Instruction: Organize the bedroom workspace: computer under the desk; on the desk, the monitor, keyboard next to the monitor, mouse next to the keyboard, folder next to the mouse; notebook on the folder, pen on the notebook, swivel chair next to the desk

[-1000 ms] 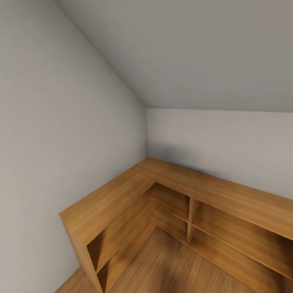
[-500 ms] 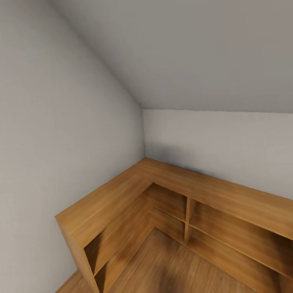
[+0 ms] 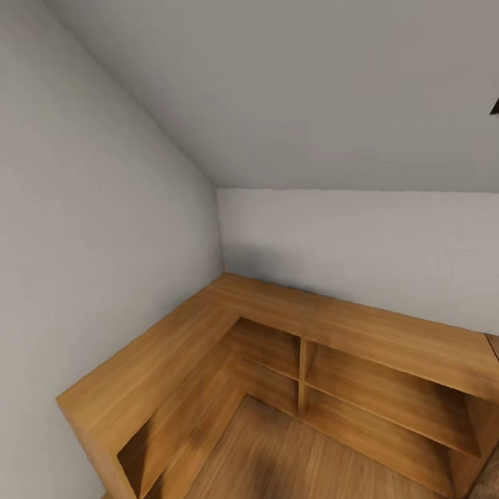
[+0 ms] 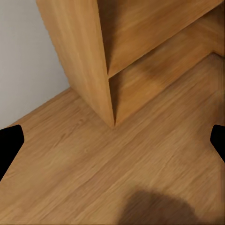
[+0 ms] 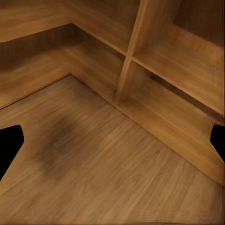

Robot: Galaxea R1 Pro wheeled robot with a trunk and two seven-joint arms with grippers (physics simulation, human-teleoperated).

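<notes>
The head view has swung: the L-shaped wooden shelf [image 3: 284, 328] now sits further left in frame. Both sets of fingers [image 4: 10, 143] [image 5: 9, 143] seem spread, empty. No task things visible; the robot is probably travelling and must find the desk.

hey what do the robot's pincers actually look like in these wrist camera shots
Little of them shows. In the left wrist view, the left pincer appears as two flat, plain black fingertips at the picture's edges. The right pincer looks the same: two matte black tips with angled corners. No cables or markings are visible.
</notes>
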